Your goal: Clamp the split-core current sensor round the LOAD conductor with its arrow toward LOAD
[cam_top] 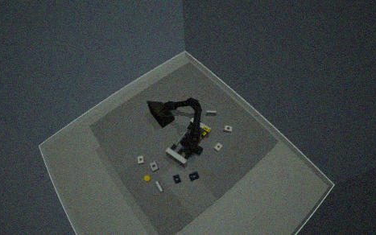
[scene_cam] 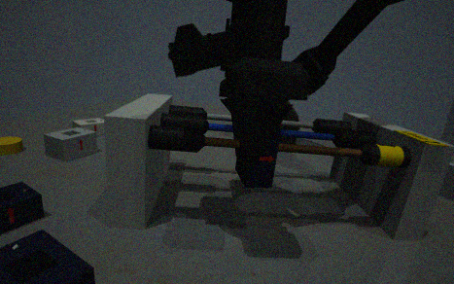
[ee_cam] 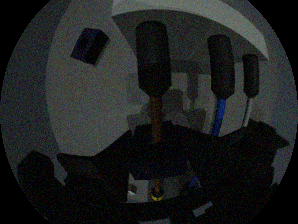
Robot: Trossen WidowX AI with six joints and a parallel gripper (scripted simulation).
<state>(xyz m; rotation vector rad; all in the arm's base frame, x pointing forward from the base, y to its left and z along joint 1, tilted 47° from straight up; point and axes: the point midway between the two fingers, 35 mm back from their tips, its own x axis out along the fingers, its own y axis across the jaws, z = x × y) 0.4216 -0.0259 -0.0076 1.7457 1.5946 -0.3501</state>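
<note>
My gripper [scene_cam: 258,162] [ee_cam: 153,131] is shut on the dark blue current sensor [scene_cam: 259,179] [ee_cam: 159,170], low over the middle of the brown conductor [scene_cam: 310,149] [ee_cam: 156,117]. The brown conductor runs into the sensor and shows again on its other side in the wrist view. A red arrow [scene_cam: 266,159] on the sensor's side points right, toward the yellow band [scene_cam: 391,156] and the yellow label [scene_cam: 421,138] [cam_top: 206,129] on the right-hand block. The label's lettering is unreadable. The fingers and darkness hide the sensor's jaws and latch; whether it is latched cannot be told.
A blue conductor [scene_cam: 307,134] [ee_cam: 219,117] and a thin white one run close behind the brown one. White end blocks [scene_cam: 125,165] [scene_cam: 424,190] stand at both ends. Two dark blue sensors [cam_top: 176,179] [cam_top: 194,176], several white ones and a yellow disc [cam_top: 146,178] [scene_cam: 5,145] stand around.
</note>
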